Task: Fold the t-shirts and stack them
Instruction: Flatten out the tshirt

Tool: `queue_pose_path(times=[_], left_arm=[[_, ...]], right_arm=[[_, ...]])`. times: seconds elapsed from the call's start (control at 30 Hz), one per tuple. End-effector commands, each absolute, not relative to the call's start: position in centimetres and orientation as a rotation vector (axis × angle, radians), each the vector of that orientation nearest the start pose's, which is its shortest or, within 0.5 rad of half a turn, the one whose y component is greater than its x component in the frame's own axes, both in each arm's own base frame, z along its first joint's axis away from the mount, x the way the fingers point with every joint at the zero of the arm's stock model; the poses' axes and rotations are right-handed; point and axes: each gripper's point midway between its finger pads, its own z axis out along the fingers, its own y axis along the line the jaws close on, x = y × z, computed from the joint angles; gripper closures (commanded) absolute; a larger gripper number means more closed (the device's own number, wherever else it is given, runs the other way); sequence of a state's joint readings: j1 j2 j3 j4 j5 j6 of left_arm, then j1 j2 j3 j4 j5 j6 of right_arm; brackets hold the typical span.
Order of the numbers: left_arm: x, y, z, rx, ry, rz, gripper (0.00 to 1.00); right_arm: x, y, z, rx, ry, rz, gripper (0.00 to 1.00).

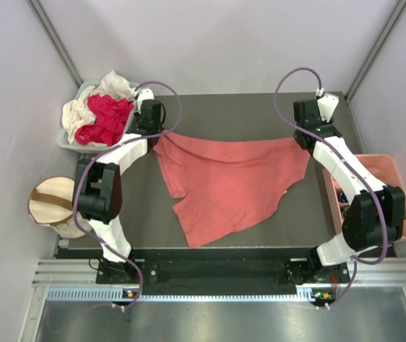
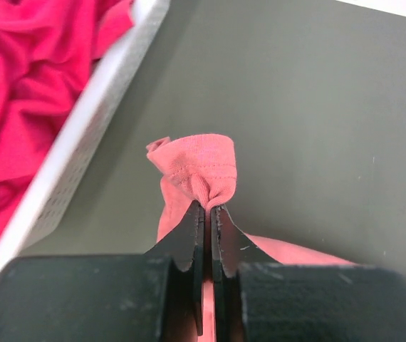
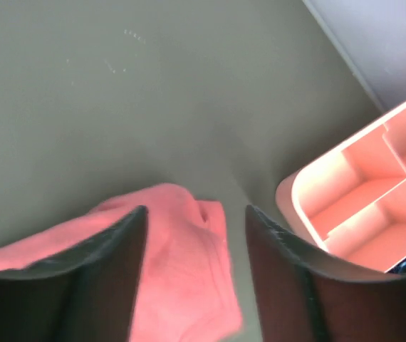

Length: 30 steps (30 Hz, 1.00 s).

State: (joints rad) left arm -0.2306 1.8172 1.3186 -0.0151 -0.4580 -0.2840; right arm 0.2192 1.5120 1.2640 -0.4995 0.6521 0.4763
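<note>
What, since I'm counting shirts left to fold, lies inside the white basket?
Inside the white basket: a crumpled magenta-red shirt lying on cream-white cloth. Whatever lies beneath them is covered.

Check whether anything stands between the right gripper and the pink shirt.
Nothing visible does. The right gripper is open, and a corner of the pink shirt lies directly between its jaws. The left gripper is shut on the other corner.
</note>
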Motion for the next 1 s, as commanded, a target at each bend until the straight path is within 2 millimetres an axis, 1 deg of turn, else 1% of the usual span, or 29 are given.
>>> queue_pose_path(times=[0.0,0.03,0.07,0.1,0.13,0.17,0.2,0.23,0.27,0.3,0.33,0.37,0.4,0.43,0.47,0.53,0.57,0.63,0.67,0.7,0.73,0.77,0.8,0.83,0.87,0.9,0.97], left_arm=[[54.5,-6.2,17.3,-0.319,1.91,0.104,1.0],[54.6,-6.2,17.1,-0.315,1.915,0.108,1.0],[54.7,-6.2,16.9,-0.316,1.915,0.106,1.0],[54.7,-6.2,16.4,-0.31,1.926,0.11,1.0],[54.7,-6.3,16.3,-0.308,1.928,0.11,1.0],[54.7,-6.3,15.9,-0.303,1.935,0.113,1.0],[54.7,-6.3,15.8,-0.3,1.938,0.118,1.0],[54.7,-6.2,15.7,-0.298,1.939,0.12,1.0],[54.7,-6.2,15.4,-0.296,1.945,0.123,1.0],[54.7,-6.3,15.3,-0.292,1.948,0.124,1.0],[54.8,-6.3,15.1,-0.289,1.951,0.125,1.0],[54.8,-6.3,15.0,-0.285,1.954,0.123,1.0],[54.8,-6.3,15.0,-0.285,1.955,0.124,1.0],[54.8,-6.3,14.8,-0.283,1.958,0.126,1.0],[54.8,-6.3,14.6,-0.281,1.96,0.128,1.0],[54.9,-6.4,14.5,-0.276,1.966,0.126,1.0],[54.9,-6.5,14.3,-0.274,1.969,0.124,1.0],[54.8,-6.5,14.2,-0.272,1.974,0.127,1.0],[54.8,-6.4,14.1,-0.274,1.977,0.133,1.0],[54.8,-6.3,14.1,-0.275,1.978,0.137,1.0],[54.7,-6.3,14.0,-0.275,1.981,0.138,1.0],[54.7,-6.3,13.9,-0.273,1.985,0.142,1.0],[54.6,-6.2,13.9,-0.273,1.987,0.147,1.0],[54.5,-6.2,13.9,-0.273,1.987,0.147,1.0],[54.5,-6.1,14.0,-0.272,1.987,0.148,1.0],[54.4,-6.1,13.9,-0.27,1.989,0.15,1.0],[54.4,-6.0,14.0,-0.269,1.989,0.157,1.0]], right_arm=[[42.0,-0.3,23.0,0.591,1.995,-0.312,0.28],[41.8,0.1,23.3,0.581,1.99,-0.288,0.12],[40.8,0.3,23.7,0.572,1.98,-0.266,0.07],[40.3,1.2,24.2,0.546,1.976,-0.235,0.02],[39.7,1.7,24.4,0.524,1.978,-0.216,0.01],[38.3,2.1,25.3,0.498,1.964,-0.188,0.01],[37.5,3.0,25.6,0.473,1.971,-0.155,0.01],[36.3,4.5,25.6,0.423,1.994,-0.117,0.01],[34.8,5.6,25.8,0.391,1.999,-0.067,0.01],[33.8,6.9,25.5,0.35,2.026,-0.016,0.01],[32.3,9.5,25.1,0.269,2.054,0.045,0.01],[30.7,10.4,23.4,0.235,2.113,0.06,0.01],[29.4,11.4,23.3,0.203,2.118,0.094,0.01],[28.2,12.6,22.5,0.158,2.144,0.117,0.01],[26.3,14.6,21.0,0.078,2.193,0.15,0.01],[24.4,16.3,19.7,-0.013,2.223,0.15,0.01],[22.6,18.0,18.5,-0.105,2.243,0.17,0.01],[21.3,19.5,16.7,-0.184,2.261,0.164,0.01],[19.8,20.7,15.4,-0.263,2.276,0.176,0.01],[19.4,21.6,14.8,-0.294,2.276,0.181,0.02],[18.8,22.3,13.7,-0.338,2.285,0.152,0.02],[18.0,23.2,13.0,-0.393,2.275,0.136,0.02],[17.7,23.9,12.6,-0.423,2.271,0.129,0.02],[17.5,24.6,11.1,-0.468,2.283,0.081,0.03],[17.5,25.3,10.9,-0.5,2.266,0.061,0.03],[16.6,26.5,10.5,-0.562,2.251,0.067,0.03],[16.3,28.6,9.4,-0.642,2.232,0.024,0.04]])
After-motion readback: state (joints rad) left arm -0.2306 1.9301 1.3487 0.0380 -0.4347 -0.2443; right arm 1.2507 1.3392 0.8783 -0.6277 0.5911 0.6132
